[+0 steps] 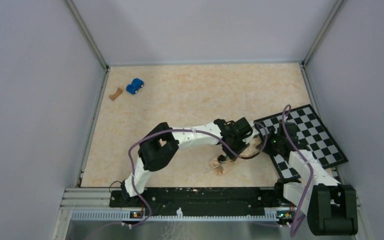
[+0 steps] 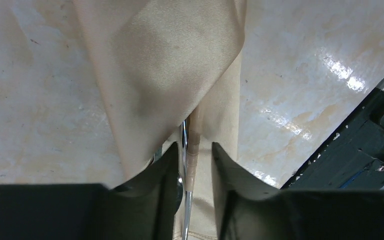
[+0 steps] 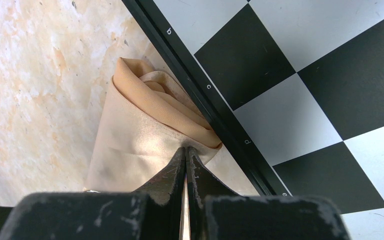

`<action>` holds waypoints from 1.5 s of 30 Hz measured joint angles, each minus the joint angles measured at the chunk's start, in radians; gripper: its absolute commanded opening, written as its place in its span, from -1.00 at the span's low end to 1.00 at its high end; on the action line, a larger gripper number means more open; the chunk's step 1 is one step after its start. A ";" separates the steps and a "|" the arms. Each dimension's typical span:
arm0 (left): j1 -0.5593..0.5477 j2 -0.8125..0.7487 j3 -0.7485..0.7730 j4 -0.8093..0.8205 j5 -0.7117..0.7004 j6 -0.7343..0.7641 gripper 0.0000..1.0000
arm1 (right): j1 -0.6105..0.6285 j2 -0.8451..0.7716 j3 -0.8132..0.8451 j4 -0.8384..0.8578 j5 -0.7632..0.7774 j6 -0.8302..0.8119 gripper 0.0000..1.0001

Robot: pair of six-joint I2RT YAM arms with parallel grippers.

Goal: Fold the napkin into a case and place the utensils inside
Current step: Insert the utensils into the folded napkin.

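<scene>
napkin (image 3: 135, 135) lay against checkerboard (image 3: 300, 100) edge, pinched by right gripper (image 3: 186, 152); left gripper (image 2: 196, 155), jaws apart, straddled utensil (image 2: 184, 137); toy car (image 1: 135, 86) well apart.

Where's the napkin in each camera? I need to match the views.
Top external: napkin low centre, between the arms, left of the checkerboard.
Left wrist: napkin fills the upper centre.
Right wrist: napkin left of centre, against the checkerboard edge.
Shared: marbled table in all three.

One napkin (image 3: 135, 135), one checkerboard (image 1: 311, 141), one car (image 1: 135, 86)
</scene>
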 measured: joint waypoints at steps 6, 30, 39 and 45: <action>0.000 -0.019 -0.016 0.002 -0.008 -0.091 -0.01 | 0.000 0.000 0.000 0.001 0.000 0.000 -1.00; 0.037 -0.389 -0.497 0.040 -0.030 -0.140 -0.37 | 0.000 0.005 0.000 0.002 -0.003 0.000 -1.00; 0.038 -0.388 -0.527 0.087 0.007 -0.138 -0.41 | 0.000 0.005 0.000 0.002 -0.003 -0.001 -1.00; 0.038 -0.379 -0.539 0.099 0.028 -0.139 -0.51 | 0.000 0.005 0.000 0.002 -0.003 0.000 -1.00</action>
